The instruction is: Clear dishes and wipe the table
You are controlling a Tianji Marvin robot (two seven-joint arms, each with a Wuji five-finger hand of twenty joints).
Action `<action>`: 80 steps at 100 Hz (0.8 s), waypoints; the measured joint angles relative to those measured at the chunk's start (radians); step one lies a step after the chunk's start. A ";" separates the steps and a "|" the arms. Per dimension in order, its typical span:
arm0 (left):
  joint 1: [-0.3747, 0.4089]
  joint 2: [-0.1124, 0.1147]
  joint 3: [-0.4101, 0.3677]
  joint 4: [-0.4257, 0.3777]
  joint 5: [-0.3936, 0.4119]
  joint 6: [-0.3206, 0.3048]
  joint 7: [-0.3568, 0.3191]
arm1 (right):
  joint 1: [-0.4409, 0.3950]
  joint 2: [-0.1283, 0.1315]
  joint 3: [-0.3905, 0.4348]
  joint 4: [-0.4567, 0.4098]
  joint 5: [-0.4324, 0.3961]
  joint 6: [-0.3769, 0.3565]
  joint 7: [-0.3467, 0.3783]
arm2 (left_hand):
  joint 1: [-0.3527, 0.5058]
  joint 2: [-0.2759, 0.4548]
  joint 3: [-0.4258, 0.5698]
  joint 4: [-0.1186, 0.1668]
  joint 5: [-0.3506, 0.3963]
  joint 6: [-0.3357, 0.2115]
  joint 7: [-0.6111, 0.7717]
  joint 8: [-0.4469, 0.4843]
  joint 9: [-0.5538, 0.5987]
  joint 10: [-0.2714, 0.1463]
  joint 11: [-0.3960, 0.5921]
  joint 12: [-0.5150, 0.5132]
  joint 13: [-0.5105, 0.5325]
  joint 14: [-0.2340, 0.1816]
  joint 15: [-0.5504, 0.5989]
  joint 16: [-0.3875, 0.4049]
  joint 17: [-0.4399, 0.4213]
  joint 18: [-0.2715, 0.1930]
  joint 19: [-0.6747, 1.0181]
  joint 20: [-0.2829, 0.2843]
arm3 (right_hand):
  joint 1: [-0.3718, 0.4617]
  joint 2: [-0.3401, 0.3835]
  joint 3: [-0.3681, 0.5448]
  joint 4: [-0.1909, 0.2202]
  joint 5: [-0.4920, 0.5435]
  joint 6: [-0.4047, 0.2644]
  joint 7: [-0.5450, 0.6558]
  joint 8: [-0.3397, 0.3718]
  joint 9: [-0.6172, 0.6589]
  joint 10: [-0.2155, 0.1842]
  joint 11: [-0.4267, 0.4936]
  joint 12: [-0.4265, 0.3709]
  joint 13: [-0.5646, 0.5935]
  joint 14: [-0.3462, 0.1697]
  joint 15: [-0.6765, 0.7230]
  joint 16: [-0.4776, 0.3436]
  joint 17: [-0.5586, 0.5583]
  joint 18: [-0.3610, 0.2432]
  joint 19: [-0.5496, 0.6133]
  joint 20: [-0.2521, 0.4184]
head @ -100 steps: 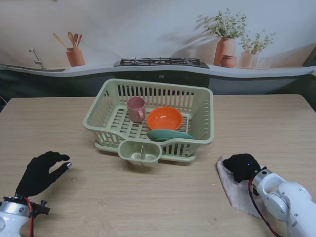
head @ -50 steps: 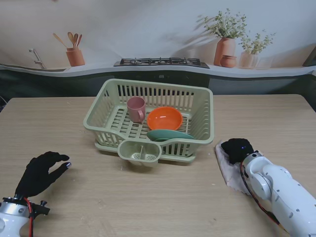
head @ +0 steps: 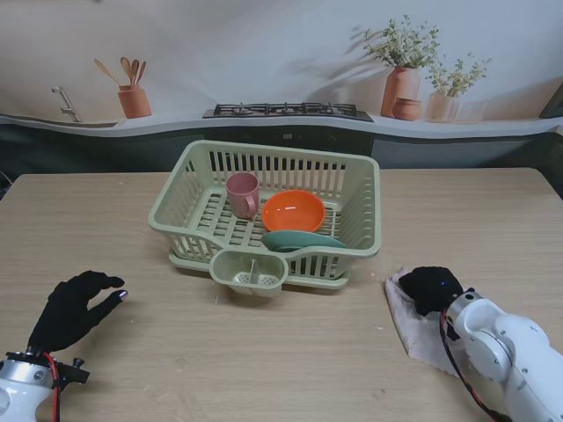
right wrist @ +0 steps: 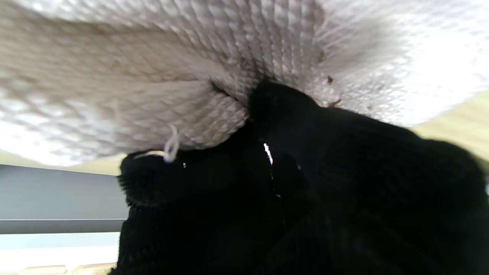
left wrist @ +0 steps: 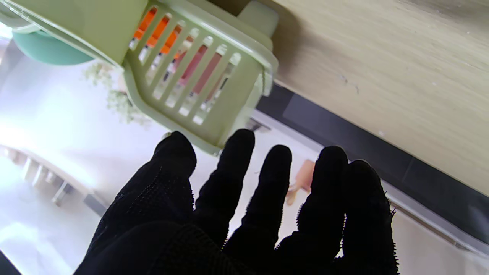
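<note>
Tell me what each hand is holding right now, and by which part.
The right hand presses on the cloth at its far end, fingers bunching the fabric. The left hand holds nothing, fingers apart.

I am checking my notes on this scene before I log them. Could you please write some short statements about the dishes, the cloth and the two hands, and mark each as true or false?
1. The pink cup stands inside the pale green plastic rack. True.
2. The orange bowl sits on the bare wooden table. False: it is in the rack.
3. The right hand presses on the whitish cloth. True.
4. The left hand holds the teal plate. False: it is open and holds nothing; the plate is in the rack.
</note>
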 measured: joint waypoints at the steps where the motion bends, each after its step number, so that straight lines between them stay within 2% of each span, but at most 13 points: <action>1: 0.000 0.000 0.000 0.000 0.000 0.000 0.000 | -0.007 0.000 0.007 -0.005 -0.001 -0.005 0.002 | 0.000 0.000 0.000 0.000 0.000 0.000 0.000 0.000 0.000 0.000 0.000 0.000 0.000 0.000 0.000 0.000 0.000 0.000 0.000 0.000 | 0.000 0.000 0.000 0.000 0.000 0.000 0.000 0.000 0.000 0.000 0.000 0.000 0.000 0.000 0.000 0.000 0.000 0.000 0.000 0.000; 20: 0.003 -0.001 -0.001 0.000 0.000 -0.007 0.009 | -0.107 0.000 0.097 -0.066 -0.006 -0.042 0.020 | 0.000 0.000 0.000 0.000 0.000 0.000 0.000 0.000 0.000 0.000 0.000 0.000 0.000 0.000 0.000 0.000 -0.002 0.000 0.000 0.000 | 0.000 0.000 0.000 0.000 0.000 0.000 0.006 0.002 0.000 0.000 0.000 0.000 0.000 0.000 0.000 0.000 -0.001 0.000 0.000 0.000; 33: 0.004 -0.001 -0.002 0.000 0.001 -0.009 0.012 | -0.114 0.005 0.098 -0.069 -0.002 -0.041 0.019 | 0.000 0.000 -0.013 0.000 0.000 0.000 0.000 0.000 0.000 0.000 0.000 0.000 0.000 0.000 0.000 0.000 -0.002 0.000 0.000 0.000 | -0.001 0.000 0.000 0.000 -0.001 0.000 0.018 0.003 0.000 0.000 0.000 0.007 0.000 0.000 0.000 -0.001 -0.001 0.000 -0.001 0.000; 39: 0.005 -0.001 -0.002 0.000 0.001 -0.010 0.012 | -0.103 0.010 0.081 -0.057 -0.002 -0.033 0.009 | 0.000 0.000 -0.013 0.000 0.000 0.000 0.000 0.000 0.000 0.000 0.000 0.000 0.000 0.000 0.000 0.000 -0.002 0.000 0.000 0.000 | -0.001 -0.015 0.004 0.000 -0.001 -0.002 0.060 0.030 0.003 0.001 0.039 0.021 0.000 0.000 0.002 -0.001 -0.001 0.000 -0.001 0.000; 43: 0.006 -0.001 -0.002 0.000 0.001 -0.010 0.012 | -0.089 0.016 0.061 -0.044 -0.001 -0.017 -0.002 | 0.000 0.000 -0.013 0.000 0.000 0.000 0.000 0.000 0.000 0.000 0.000 0.000 0.000 0.000 0.000 0.000 -0.002 0.000 0.000 0.000 | -0.006 -0.034 0.042 0.000 -0.001 -0.003 0.080 0.056 0.004 0.002 0.060 0.037 0.000 0.001 0.004 -0.001 -0.001 0.001 -0.001 0.000; 51: 0.007 -0.001 -0.002 0.000 0.001 -0.010 0.012 | -0.041 0.024 0.008 -0.008 0.007 0.031 -0.028 | 0.000 0.000 -0.013 0.000 0.000 0.000 0.000 0.000 0.000 0.000 0.000 0.000 0.000 0.000 0.000 0.000 -0.002 0.000 0.000 0.000 | -0.007 -0.041 0.061 0.000 -0.001 0.000 0.087 0.064 0.004 0.008 0.063 0.040 0.000 0.007 0.004 -0.001 -0.002 0.010 -0.001 0.000; 61: 0.009 -0.002 -0.003 0.000 0.001 -0.012 0.014 | 0.037 0.025 -0.060 0.048 0.030 0.084 -0.043 | 0.000 0.000 -0.013 0.000 0.000 0.000 0.000 0.000 0.000 0.000 0.000 0.000 0.000 0.000 0.000 0.000 -0.002 0.000 0.000 0.000 | -0.007 -0.042 0.064 0.000 -0.001 0.005 0.087 0.064 0.004 0.010 0.063 0.040 0.000 0.008 0.004 -0.001 -0.003 0.011 -0.001 0.000; 80: 0.010 -0.002 -0.004 0.000 0.002 -0.015 0.020 | 0.203 0.027 -0.210 0.165 0.061 0.133 -0.068 | 0.000 0.000 -0.013 0.000 0.000 0.000 0.000 0.000 0.000 0.000 0.000 0.000 0.000 0.000 0.000 0.000 -0.002 0.000 0.000 0.000 | -0.007 -0.042 0.067 0.000 -0.001 0.010 0.087 0.064 0.004 0.012 0.062 0.039 0.000 0.010 0.004 -0.001 -0.005 0.012 -0.001 0.000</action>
